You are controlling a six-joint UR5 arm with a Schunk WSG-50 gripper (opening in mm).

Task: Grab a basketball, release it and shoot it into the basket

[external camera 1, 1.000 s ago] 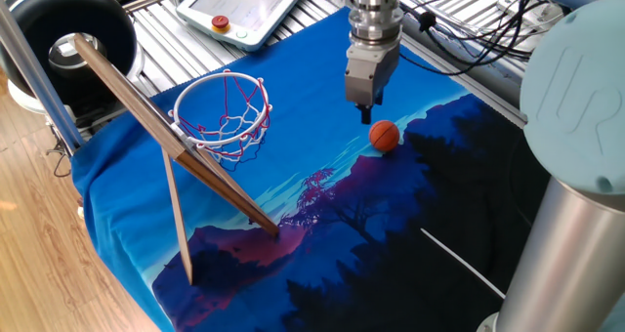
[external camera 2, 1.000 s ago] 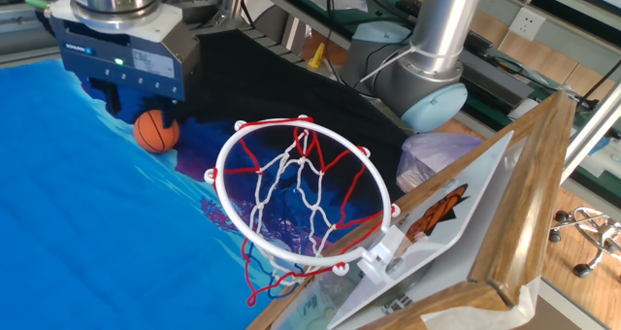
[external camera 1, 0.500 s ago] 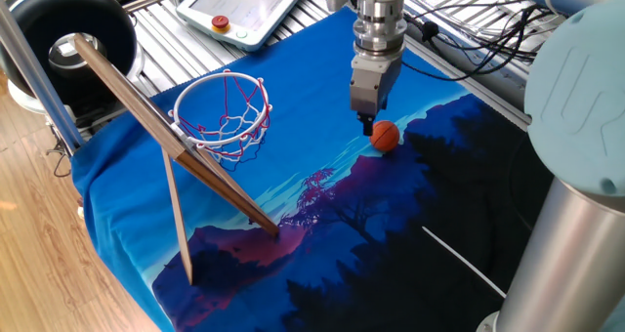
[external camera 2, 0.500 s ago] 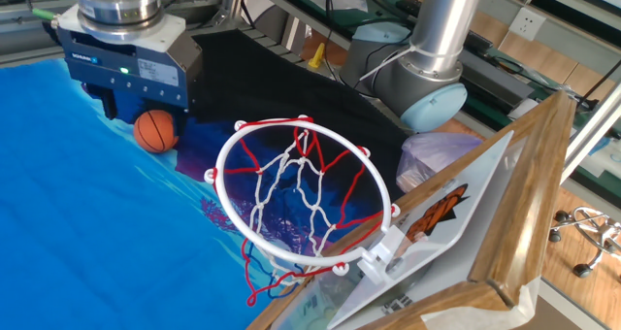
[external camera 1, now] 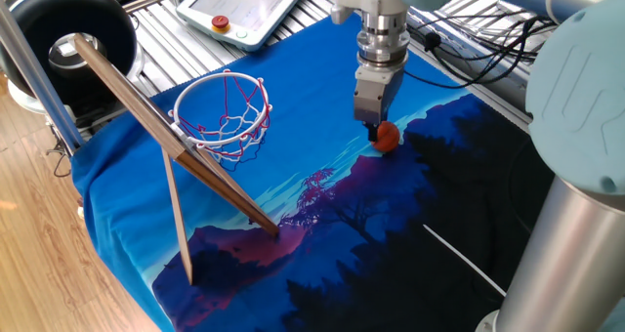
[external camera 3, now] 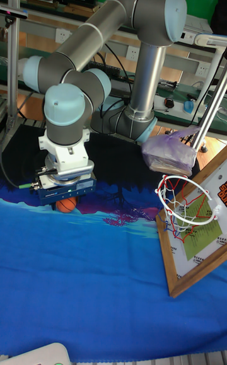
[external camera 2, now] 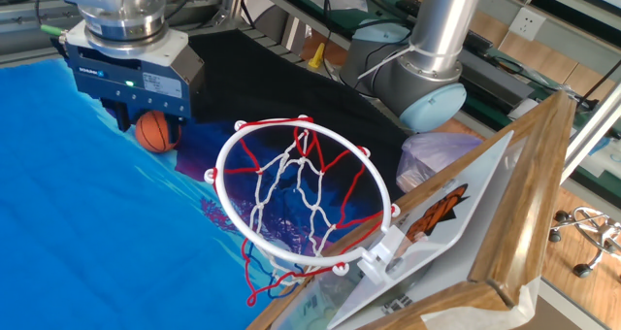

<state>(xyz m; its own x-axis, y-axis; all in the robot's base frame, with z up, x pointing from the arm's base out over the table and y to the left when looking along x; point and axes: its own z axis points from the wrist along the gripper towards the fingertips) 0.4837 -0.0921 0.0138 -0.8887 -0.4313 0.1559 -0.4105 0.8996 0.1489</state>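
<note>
Gripper lowered onto the basketball since a second ago.

In one fixed view the gripper was above and left of the basketball a second ago; now it has dropped and shifted right, so its dark fingertips overlap the ball's left edge, right of frame centre. The ball itself lies where it did, on the blue cloth. In the other fixed view the gripper body sits lower at upper left, the ball peeking out beneath it. The fingers are apart, not clamped on the ball. The arm points mostly down, wrist slightly tilted. The basket stands unchanged at left, well apart from the ball.
</note>
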